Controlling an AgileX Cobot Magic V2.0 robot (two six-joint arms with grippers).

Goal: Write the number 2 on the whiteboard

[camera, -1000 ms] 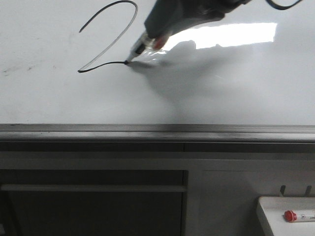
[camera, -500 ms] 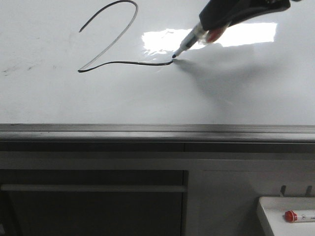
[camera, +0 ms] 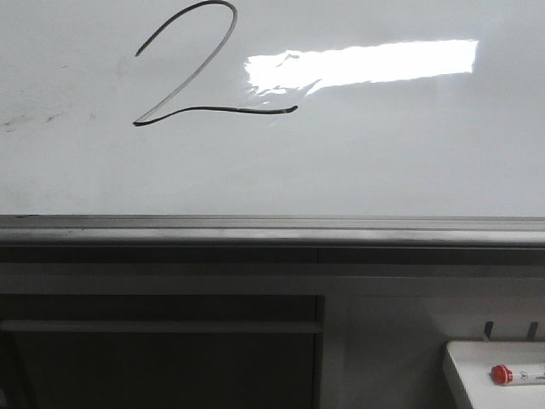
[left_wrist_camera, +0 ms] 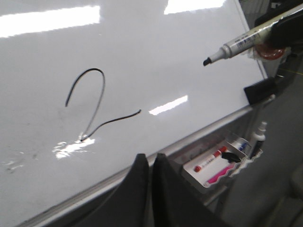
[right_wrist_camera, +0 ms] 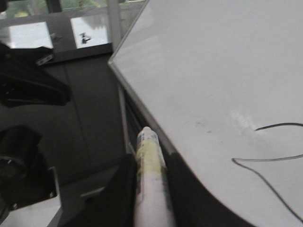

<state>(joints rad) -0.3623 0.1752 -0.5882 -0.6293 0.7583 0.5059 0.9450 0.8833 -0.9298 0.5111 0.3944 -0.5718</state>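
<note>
Only left wrist view shows the marker (left_wrist_camera: 239,44) off the whiteboard (left_wrist_camera: 156,56).

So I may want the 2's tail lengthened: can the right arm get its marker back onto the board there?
Probably yes. The right fingers hold the marker tip clear of the whiteboard, and nothing covers the number 2 or the bare board beyond its tail.

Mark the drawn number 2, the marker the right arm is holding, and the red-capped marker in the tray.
number 2 (camera: 223,109): front view, on its base stroke.
marker (left_wrist_camera: 239,44): left wrist view, on its barrel, clear of the whiteboard.
red-capped marker (camera: 502,373): front view, on its red cap.
</note>
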